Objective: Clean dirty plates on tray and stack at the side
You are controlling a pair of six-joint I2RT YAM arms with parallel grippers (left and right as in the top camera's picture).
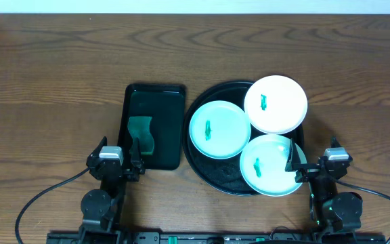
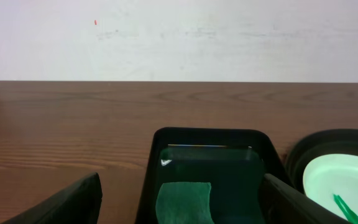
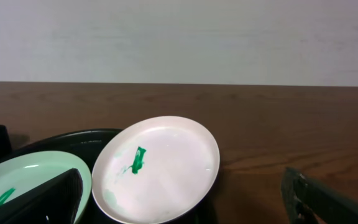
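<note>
The tray (image 1: 217,177) sits on the counter (image 1: 59,74), right of centre; all three plates lie on it, each with a green smear at its centre.

Plate positions:
- The white plate (image 1: 275,104) takes the far right of the tray; its edge runs out past the rim and overlaps both mint plates; the right wrist view shows it tilted.
- The left plate (image 1: 220,129), mint, lies at the tray's left side.
- The near plate (image 1: 269,165), mint, lies at the near right; its edge runs out over the near rim.

A rectangular tray (image 1: 156,102), black, stands just left of the round one, apart from it; a green cloth (image 1: 141,134) lies in its near half.

Tool state:
- The left tool (image 2: 180,186) is spread wide and grips nothing; it hangs at the near end of the rectangular tray, which shows between its fingers (image 2: 67,202) in the left wrist view.
- The right tool (image 3: 182,174) is spread wide and grips nothing; it hangs at the near right of the round tray; one finger (image 3: 48,202) shows over the near plate, the other over bare counter.

Cables (image 1: 39,200) run from both tools outward and back toward the near edge of the counter.
</note>
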